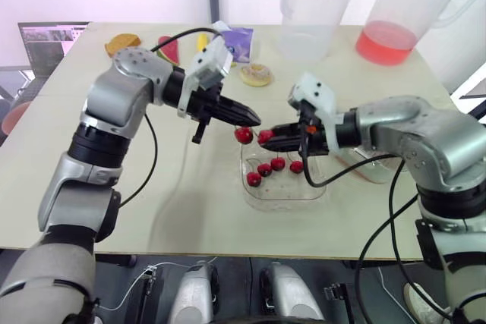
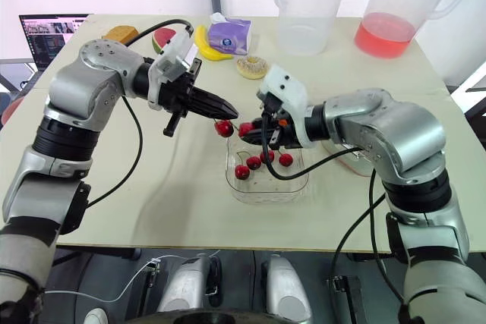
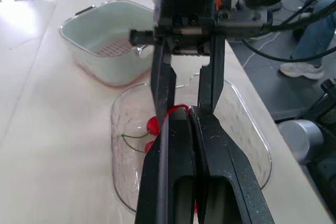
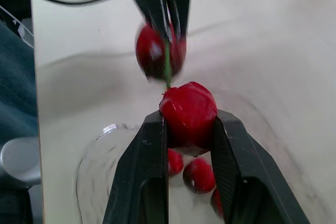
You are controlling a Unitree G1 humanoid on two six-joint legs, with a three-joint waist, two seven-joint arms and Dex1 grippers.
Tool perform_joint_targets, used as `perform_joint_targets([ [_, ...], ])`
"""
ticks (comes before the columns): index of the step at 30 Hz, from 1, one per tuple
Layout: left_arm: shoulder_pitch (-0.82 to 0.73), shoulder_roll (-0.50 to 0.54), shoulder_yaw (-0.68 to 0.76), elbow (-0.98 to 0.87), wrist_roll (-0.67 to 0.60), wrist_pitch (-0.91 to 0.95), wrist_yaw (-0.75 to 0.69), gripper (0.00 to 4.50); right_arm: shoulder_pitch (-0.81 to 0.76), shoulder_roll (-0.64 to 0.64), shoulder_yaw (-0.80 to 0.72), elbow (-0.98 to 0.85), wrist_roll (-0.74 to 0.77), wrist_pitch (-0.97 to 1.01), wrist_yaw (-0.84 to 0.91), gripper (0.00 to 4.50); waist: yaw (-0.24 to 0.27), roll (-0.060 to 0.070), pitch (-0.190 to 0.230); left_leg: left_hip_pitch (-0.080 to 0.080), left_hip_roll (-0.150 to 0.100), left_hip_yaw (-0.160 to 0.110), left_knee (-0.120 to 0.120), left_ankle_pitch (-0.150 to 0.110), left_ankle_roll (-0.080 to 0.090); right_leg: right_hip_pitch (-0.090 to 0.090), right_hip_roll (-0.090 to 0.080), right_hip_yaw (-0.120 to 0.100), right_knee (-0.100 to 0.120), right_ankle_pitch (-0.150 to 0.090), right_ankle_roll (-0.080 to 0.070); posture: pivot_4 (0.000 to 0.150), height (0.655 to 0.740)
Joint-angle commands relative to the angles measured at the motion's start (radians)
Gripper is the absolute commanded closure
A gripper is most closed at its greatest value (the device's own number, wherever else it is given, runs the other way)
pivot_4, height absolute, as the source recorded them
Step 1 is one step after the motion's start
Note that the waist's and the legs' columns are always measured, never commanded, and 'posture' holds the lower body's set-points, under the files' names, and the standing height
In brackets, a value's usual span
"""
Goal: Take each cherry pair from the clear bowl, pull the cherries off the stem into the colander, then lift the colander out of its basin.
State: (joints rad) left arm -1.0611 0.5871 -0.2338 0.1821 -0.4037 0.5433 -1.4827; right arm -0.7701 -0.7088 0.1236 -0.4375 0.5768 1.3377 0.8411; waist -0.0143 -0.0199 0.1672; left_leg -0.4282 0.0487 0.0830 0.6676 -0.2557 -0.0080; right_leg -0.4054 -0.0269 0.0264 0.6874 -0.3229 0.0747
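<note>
left claw [image 1: 253,120] pinched shut on the stem [image 4: 167,69] | right claw [image 4: 188,120] clamped on one cherry [image 4: 188,106] | it's over the clear bowl [image 1: 285,201], not the colander [image 3: 94,30] | you'd best pull straight apart first, then swing across, slowly
</note>
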Motion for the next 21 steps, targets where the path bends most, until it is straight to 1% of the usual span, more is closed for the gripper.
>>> perform_joint_targets([
  [1,-0.008,0.016,0.041,-0.031,-0.01,0.007,0.015,4.5,0.015,-0.022,-0.097,-0.043,0.041,0.026,-0.026,3.86,0.0,0.0,0.0,0.0,0.0,0.0,0.0,0.0,0.0,0.0,0.0,0.0,0.0,0.0,0.0,0.15,0.74],
  [4,-0.001,0.018,0.047,-0.034,-0.012,0.013,0.026,4.5,0.066,-0.057,-0.17,-0.072,0.068,0.052,-0.044,3.86,0.0,0.0,0.0,0.0,0.0,0.0,0.0,0.0,0.0,0.0,0.0,0.0,0.0,0.0,0.0,0.15,0.74],
  [8,0.008,0.02,0.052,-0.042,-0.016,0.024,0.037,4.5,0.098,-0.088,-0.335,-0.073,0.091,0.107,-0.093,3.86,0.002,0.0,0.0,0.0,0.0,0.0,0.0,0.0,0.0,0.0,0.0,0.0,0.0,0.0,0.0,0.15,0.74],
  [11,0.022,0.019,0.051,-0.051,-0.012,0.021,0.046,4.5,0.167,-0.166,-0.449,-0.037,0.023,0.129,-0.167,3.86,0.004,0.0,0.0,0.0,0.0,0.0,0.0,0.0,0.0,0.0,0.0,0.0,0.0,0.0,0.0,0.15,0.74],
  [14,0.035,0.015,0.054,-0.069,-0.016,0.027,0.062,4.5,0.303,-0.232,-0.533,-0.005,-0.087,0.138,-0.28,3.86,0.008,0.0,0.0,-0.001,-0.001,-0.001,0.0,0.0,0.0,0.001,0.0,0.001,-0.002,0.0,0.0,0.15,0.74],
  [17,0.048,0.011,0.051,-0.083,-0.016,0.024,0.073,4.5,0.426,-0.249,-0.555,0.011,-0.166,0.11,-0.36,3.86,0.003,0.0,0.0,-0.001,-0.001,0.0,0.0,0.0,0.0,0.001,0.0,0.001,-0.002,0.0,0.0,0.15,0.74],
  [21,0.054,0.008,0.049,-0.094,-0.016,0.027,0.081,4.5,0.465,-0.248,-0.542,0.017,-0.189,0.083,-0.386,3.86,-0.008,0.002,-0.001,0.001,0.0,0.001,0.0,0.0,-0.001,0.0,0.002,0.005,0.0,0.0,0.0,0.15,0.74],
])
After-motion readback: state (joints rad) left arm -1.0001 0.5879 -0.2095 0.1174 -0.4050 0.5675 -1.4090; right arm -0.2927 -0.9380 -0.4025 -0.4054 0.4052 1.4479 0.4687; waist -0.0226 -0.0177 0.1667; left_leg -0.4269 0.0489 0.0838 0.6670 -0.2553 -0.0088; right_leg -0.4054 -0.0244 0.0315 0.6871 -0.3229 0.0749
